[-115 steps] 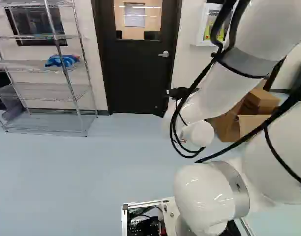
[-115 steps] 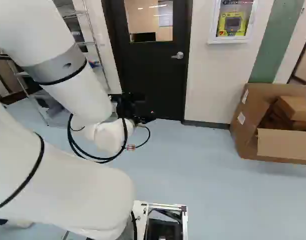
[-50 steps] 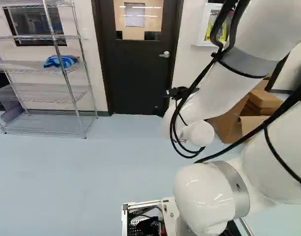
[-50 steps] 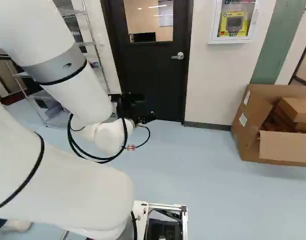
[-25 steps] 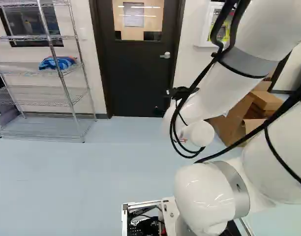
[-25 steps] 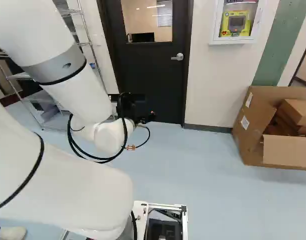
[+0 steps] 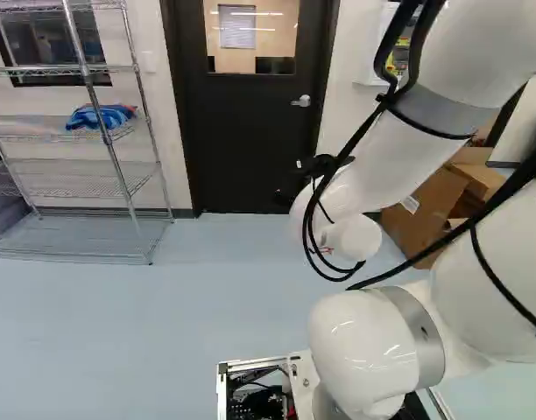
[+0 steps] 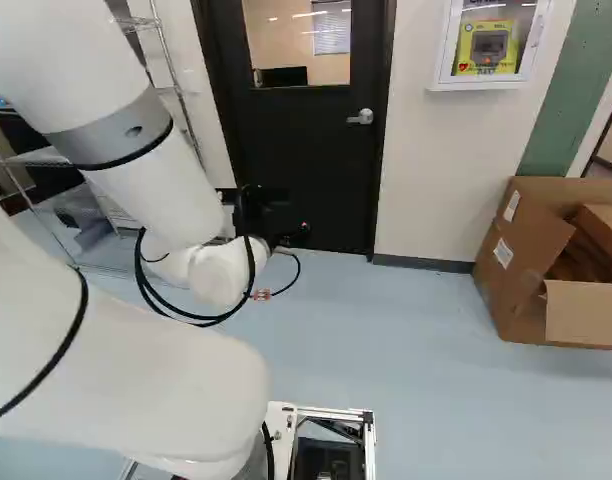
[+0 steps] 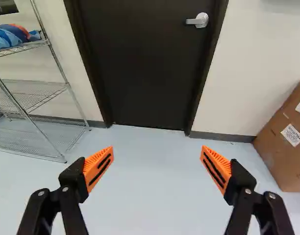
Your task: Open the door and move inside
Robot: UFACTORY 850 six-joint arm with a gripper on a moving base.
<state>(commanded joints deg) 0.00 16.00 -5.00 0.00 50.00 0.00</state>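
right base view: pale-blue floor (image 8: 436, 400) near; dark shut door (image 8: 316, 150) far; wire shelf (image 8: 46, 158) left, open cardboard box (image 8: 521, 255) right. gripper (image 8: 271, 212): fingers (image 9: 98, 166) wide apart.

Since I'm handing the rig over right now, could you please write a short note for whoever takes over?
Gripper: jaws wide open, nothing between them.
Door: shut, ahead of the gripper; its lever handle, near the door's right edge in both base views, is untouched.
Done: base faces the door; no opening yet.
Left: reach and work the handle, open the door, drive inside.
Nearby: wire rack left of the door and cardboard box right of it, in both base views.
Unknown: locked or not.
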